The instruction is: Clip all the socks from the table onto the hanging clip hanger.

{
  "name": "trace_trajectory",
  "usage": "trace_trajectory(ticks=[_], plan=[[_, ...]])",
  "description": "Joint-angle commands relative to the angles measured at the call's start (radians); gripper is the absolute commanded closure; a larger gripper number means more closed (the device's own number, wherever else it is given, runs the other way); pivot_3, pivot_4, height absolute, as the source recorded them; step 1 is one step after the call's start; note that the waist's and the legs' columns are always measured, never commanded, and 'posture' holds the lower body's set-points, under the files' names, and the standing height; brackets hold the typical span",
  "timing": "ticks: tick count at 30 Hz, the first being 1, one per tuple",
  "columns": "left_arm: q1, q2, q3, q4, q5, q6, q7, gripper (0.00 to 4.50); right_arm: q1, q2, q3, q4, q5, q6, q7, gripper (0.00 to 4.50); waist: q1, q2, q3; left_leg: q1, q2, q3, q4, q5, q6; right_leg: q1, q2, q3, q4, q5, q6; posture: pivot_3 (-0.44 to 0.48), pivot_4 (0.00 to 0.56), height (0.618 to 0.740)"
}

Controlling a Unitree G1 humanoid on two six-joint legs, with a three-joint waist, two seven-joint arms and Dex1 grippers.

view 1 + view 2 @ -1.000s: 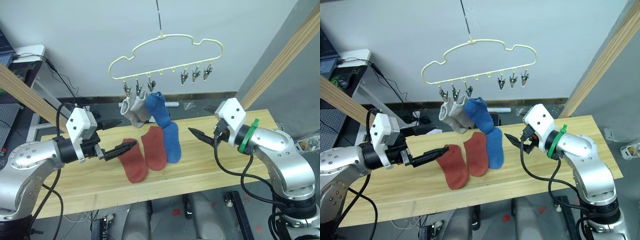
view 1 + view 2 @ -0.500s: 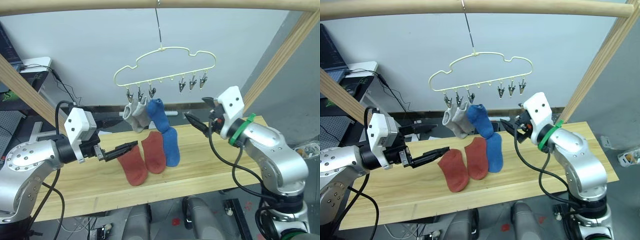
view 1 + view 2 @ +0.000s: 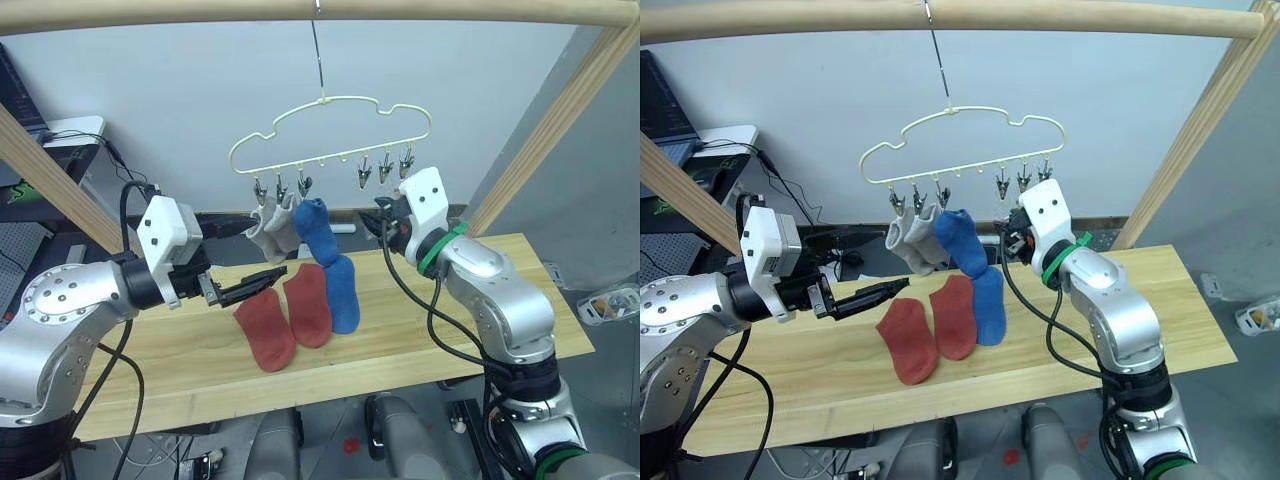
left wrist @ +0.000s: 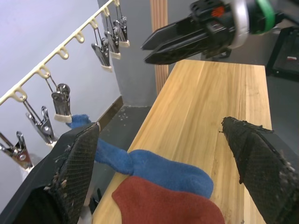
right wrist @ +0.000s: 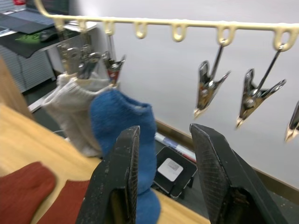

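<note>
I have the right pincer [image 3: 1012,236] raised at frame centre, fingers apart, beside the hanger's [image 3: 970,150] free clips; my left pincer [image 3: 880,292], spread empty, hovers by two red socks [image 3: 935,325] on the counter [image 3: 1060,340].

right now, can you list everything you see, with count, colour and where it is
pale-yellow wire clip hanger: one, hanging on its hook from the wooden pole above the table.
silver clips: six; three on the robot's left each hold a sock, three on the right are free.
light grey socks: two, clipped on the hanger.
blue socks: two; one clipped, one lying on the table.
rust-red socks: two, flat on the table, left of the blue one.
pale wood plank table: one, in front of the robot.
round wooden frame poles: pale wood, overhead and slanting at both sides.
left gripper: open, above the red socks.
right gripper: open, raised near the free clips.
</note>
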Motion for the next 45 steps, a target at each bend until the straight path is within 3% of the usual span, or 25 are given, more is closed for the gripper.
trace_trajectory(ticks=[1, 27, 45], plan=[[-0.029, -0.012, -0.004, -0.007, -0.008, -0.005, 0.011, 0.0, -0.036, 0.02, -0.009, 0.028, -0.016, -0.045, -0.032, 2.72, 0.0, 0.0, 0.0, 0.0, 0.0, 0.0, 0.0, 0.0, 0.0, 0.0, 0.0, 0.0, 0.0, 0.0, 0.0, -0.105, 0.186, 0.74], [-0.063, -0.029, -0.019, -0.004, -0.02, 0.025, 0.021, 0.0, -0.231, 0.144, -0.042, 0.44, -0.083, -0.276, -0.141, 2.72, 0.001, 0.0, 0.0, 0.007, 0.0, 0.0, -0.001, 0.0, 0.0, 0.005, 0.0, 0.001, 0.0, 0.0, -0.001, -0.091, 0.2, 0.74], [-0.056, -0.076, -0.052, 0.011, 0.009, 0.005, 0.033, 0.0, -0.216, 0.153, -0.059, 0.42, -0.083, -0.231, -0.176, 2.72, 0.0, 0.001, 0.0, 0.007, 0.0, 0.0, -0.002, 0.0, 0.0, 0.005, 0.0, 0.001, 0.0, -0.001, -0.001, -0.102, 0.207, 0.74]])
